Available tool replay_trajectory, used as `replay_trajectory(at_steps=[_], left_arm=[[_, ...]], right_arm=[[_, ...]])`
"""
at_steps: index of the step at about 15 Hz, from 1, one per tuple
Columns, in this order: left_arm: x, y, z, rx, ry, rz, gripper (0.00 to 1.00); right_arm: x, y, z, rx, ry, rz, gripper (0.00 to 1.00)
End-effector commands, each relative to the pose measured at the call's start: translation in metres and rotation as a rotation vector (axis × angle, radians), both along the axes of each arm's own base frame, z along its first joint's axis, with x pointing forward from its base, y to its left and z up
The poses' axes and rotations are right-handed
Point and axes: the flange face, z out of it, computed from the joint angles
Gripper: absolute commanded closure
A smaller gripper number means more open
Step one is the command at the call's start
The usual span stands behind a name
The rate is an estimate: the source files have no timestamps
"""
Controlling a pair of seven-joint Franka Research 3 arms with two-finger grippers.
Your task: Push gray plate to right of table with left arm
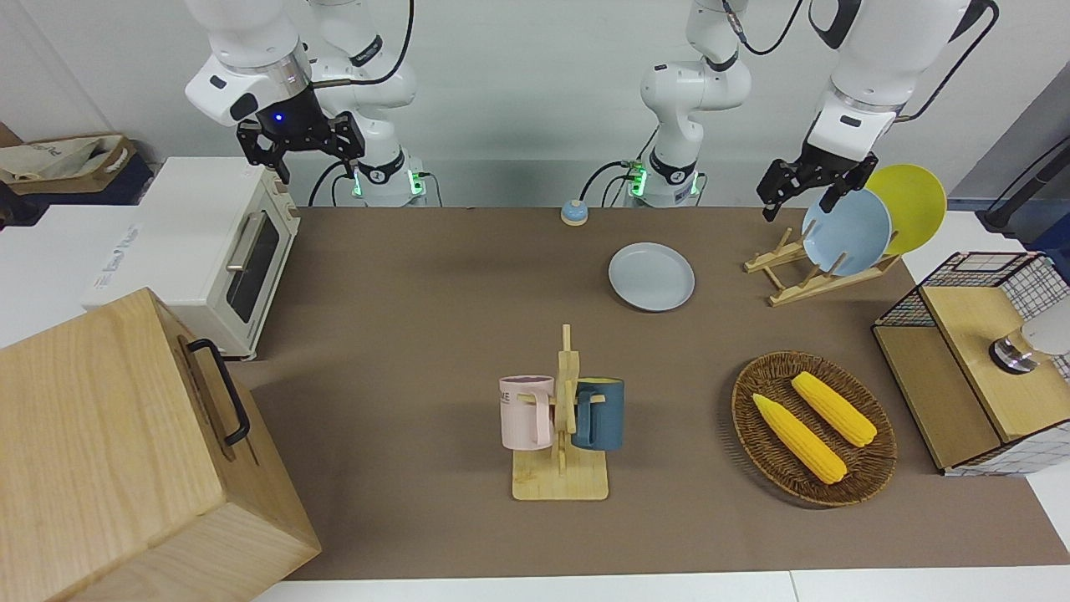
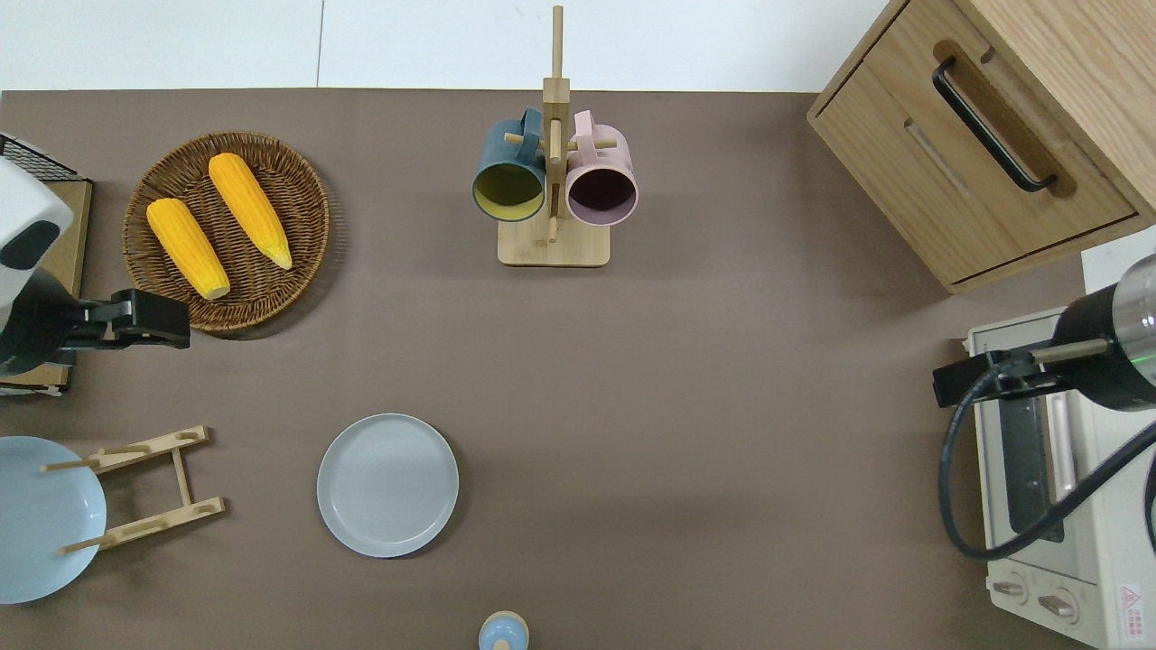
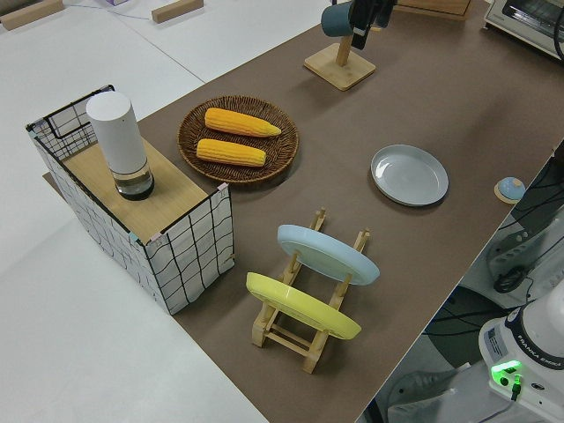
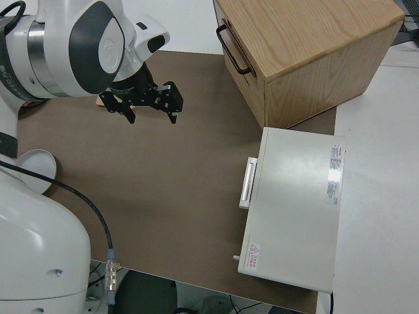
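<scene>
Left pincer (image 1: 804,194), seemingly open, hangs apart from the gray plate (image 1: 651,277)

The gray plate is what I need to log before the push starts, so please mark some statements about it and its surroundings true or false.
1. The gray plate lies flat on the table. True.
2. The left tool is touching the gray plate. False: it hangs in the air, apart from the plate.
3. Two corn cobs lie in the wicker basket. True.
4. The sky-blue plate lies flat on the table. False: it stands tilted in the wooden rack.
5. The gray plate is nearer to the robots than the mug stand. True.
6. The right arm is pushing the plate. False: it is parked.
</scene>
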Motion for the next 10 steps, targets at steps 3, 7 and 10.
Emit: replay_trajectory(at_steps=[3,7,10], left_arm=[[0.0005,0.0008,0.0022,0.008,-0.006,-0.011,0.00],[-0.0014,0.0008,0.0026,0.008,-0.006,-0.009,0.00],[-0.0029,0.0016,-0.0006,0.001,0.002,-0.003,0.00]], right_arm=[[-0.0026,-0.0009,0.0043,0.002,0.004,-0.014,0.017],[-0.0025,-0.0017,0.0043,0.002,0.004,-0.015,0.017],[-0.0026,-0.0009,0.0043,0.002,0.004,-0.014,0.017]])
